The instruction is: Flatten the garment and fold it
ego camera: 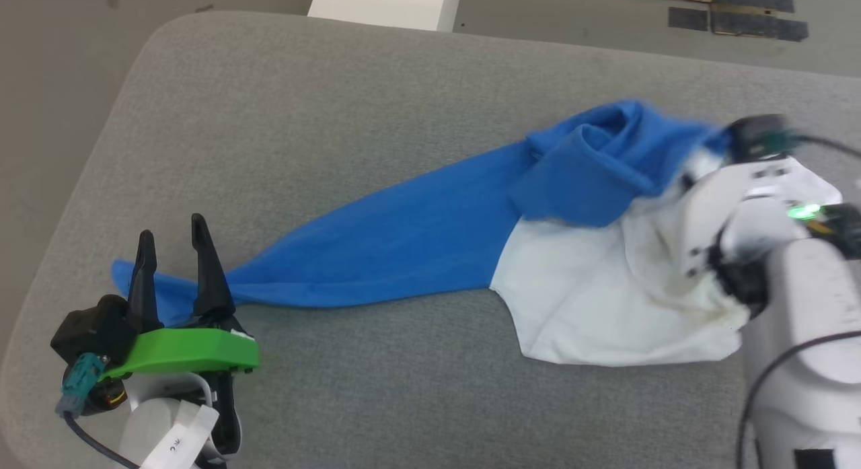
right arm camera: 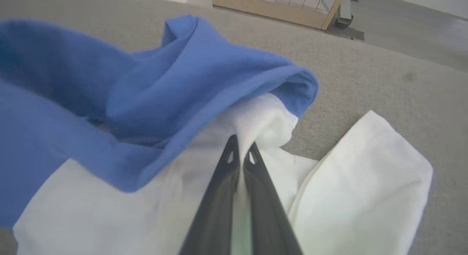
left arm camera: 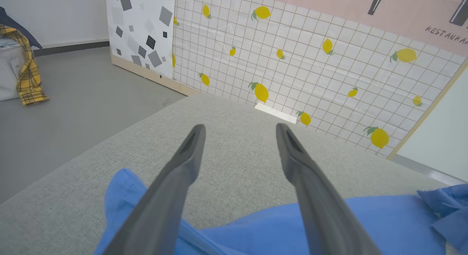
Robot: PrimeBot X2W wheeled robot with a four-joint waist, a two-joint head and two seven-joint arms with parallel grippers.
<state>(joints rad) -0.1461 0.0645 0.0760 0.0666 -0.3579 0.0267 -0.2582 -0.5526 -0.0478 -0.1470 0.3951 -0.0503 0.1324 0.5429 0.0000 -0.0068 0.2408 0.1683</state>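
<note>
The garment (ego camera: 592,280), white with royal-blue sleeves, lies crumpled on the grey cushioned surface (ego camera: 336,119). One blue sleeve (ego camera: 377,247) stretches out long to the left, the other is bunched at the upper right. My left gripper (ego camera: 171,237) stands open at the far end of the long sleeve (left arm camera: 365,218), its fingers above the cloth with nothing between them. My right gripper (right arm camera: 241,143) is shut on a pinch of white fabric (right arm camera: 256,123) just below the bunched blue sleeve (right arm camera: 182,75); in the head view its pale wrist (ego camera: 746,213) covers the fingers.
The grey surface has a rounded left edge (ego camera: 47,240) with floor beyond. A white box (ego camera: 387,5) stands past the far edge. A lemon-patterned panel (left arm camera: 310,57) rises behind, and a yellow plaid cloth (left arm camera: 25,72) hangs off to the side.
</note>
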